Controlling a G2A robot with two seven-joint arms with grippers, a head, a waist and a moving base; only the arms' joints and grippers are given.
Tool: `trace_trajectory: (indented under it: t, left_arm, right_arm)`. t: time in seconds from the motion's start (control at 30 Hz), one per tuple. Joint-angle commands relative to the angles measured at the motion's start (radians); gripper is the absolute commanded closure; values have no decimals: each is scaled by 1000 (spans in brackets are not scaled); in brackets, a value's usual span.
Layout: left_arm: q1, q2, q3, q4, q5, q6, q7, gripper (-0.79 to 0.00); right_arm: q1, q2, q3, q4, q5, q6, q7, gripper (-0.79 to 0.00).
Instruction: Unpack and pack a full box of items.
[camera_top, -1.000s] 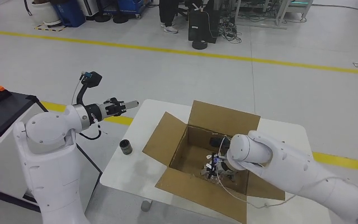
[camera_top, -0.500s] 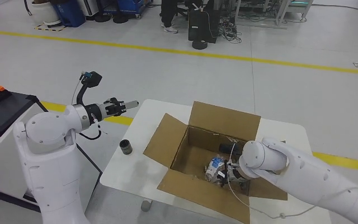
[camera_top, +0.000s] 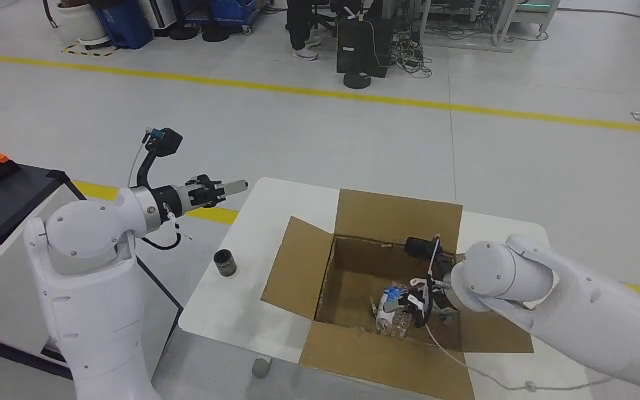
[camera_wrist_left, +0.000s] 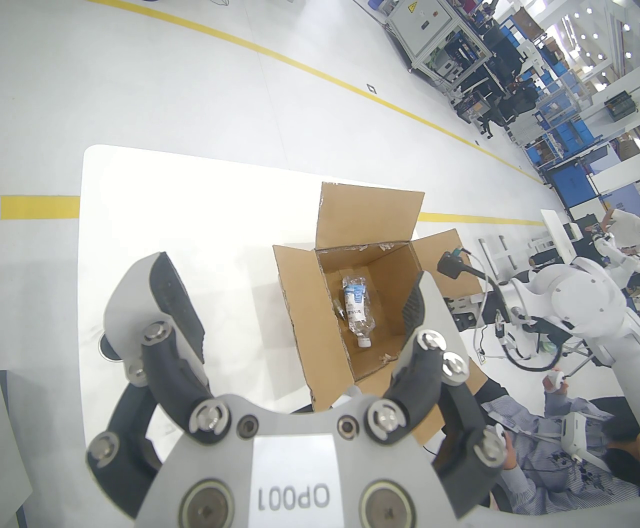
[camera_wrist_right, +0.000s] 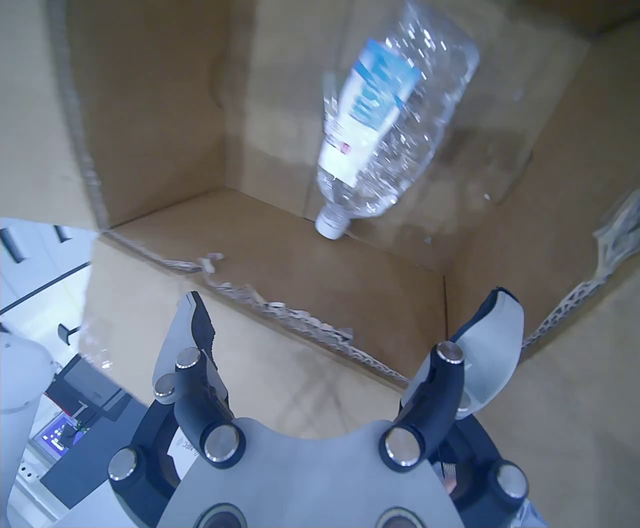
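Hovering over box (camera_wrist_right: 150, 125), right gripper (camera_wrist_right: 350, 305) splayed

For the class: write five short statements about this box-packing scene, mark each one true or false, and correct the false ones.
1. The clear plastic bottle lies inside the cardboard box. True.
2. The right gripper is shut on the bottle. False: it is open and apart from the bottle.
3. The box's flaps are folded shut. False: they stand open.
4. A small dark cylinder stands on the table, outside the box. True.
5. The left gripper is open and empty. True.
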Motion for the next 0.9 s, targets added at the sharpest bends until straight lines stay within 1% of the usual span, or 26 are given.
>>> trace_trajectory:
  t: [0.0,0.23,0.37,0.53,0.73,0.8,0.87]
  left_arm:
    - [0,0,0,0,0,0,0,-785]
    - [0,0,0,0,0,0,0,-785]
    - [0,0,0,0,0,0,0,-785]
    - [0,0,0,0,0,0,0,-785]
    - [0,0,0,0,0,0,0,-785]
    - [18,1,4,13,-18,-2,22,-785]
    - [36,9,9,14,7,-50,13,-785]
  right_arm:
    - [-12,15,30,-13,16,-13,-32,-785]
    - [-44,76,120,-60,28,-2,-74,-785]
    - [-76,124,191,-99,54,15,-115,-785]
    - [-127,173,260,-151,93,-11,-165,-785]
    - [-131,176,264,-153,96,-15,-167,-785]
    - [-131,176,264,-153,96,-15,-167,-785]
    - [-131,176,264,-153,96,-15,-167,-785]
